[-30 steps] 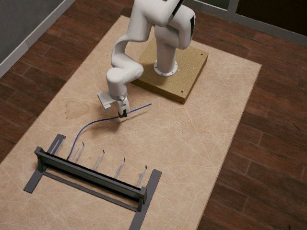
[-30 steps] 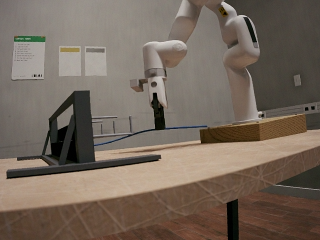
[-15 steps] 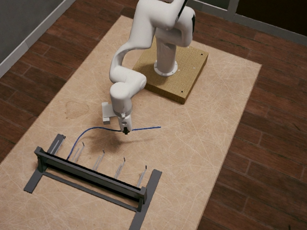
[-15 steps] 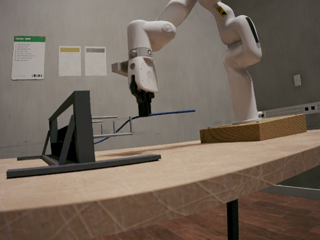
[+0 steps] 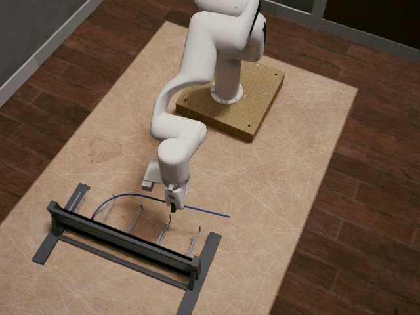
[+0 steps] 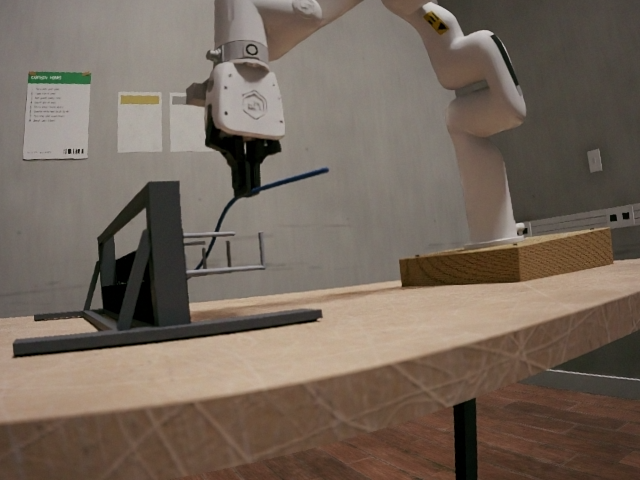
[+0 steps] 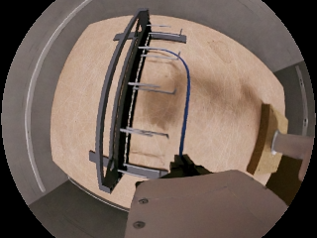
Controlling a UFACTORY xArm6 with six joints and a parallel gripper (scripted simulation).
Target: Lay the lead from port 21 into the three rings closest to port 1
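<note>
A dark grey rack point(image 5: 118, 236) point(image 6: 165, 248) point(image 7: 101, 126) stands upright near the table's edge. Several steel rings point(image 5: 164, 231) point(image 6: 227, 268) point(image 7: 149, 133) stick out from it toward the arm. The blue lead point(image 5: 135, 194) point(image 6: 289, 180) point(image 7: 188, 86) rises from the rack's left end in the top view. It arcs up above the rings to my gripper point(image 5: 172, 208) point(image 6: 245, 191) point(image 7: 178, 162). The gripper is shut on the lead and hangs higher than the rack's top, over the row of rings. The lead's free end sticks out past the fingers. No part of the lead lies in the right-hand rings.
The arm's wooden base block point(image 5: 257, 111) point(image 6: 516, 258) sits on the light table point(image 5: 288, 169) point(image 6: 361, 351) behind the gripper. The rack's flat feet point(image 5: 203, 260) reach out on both sides. The table edge is some way behind the rack.
</note>
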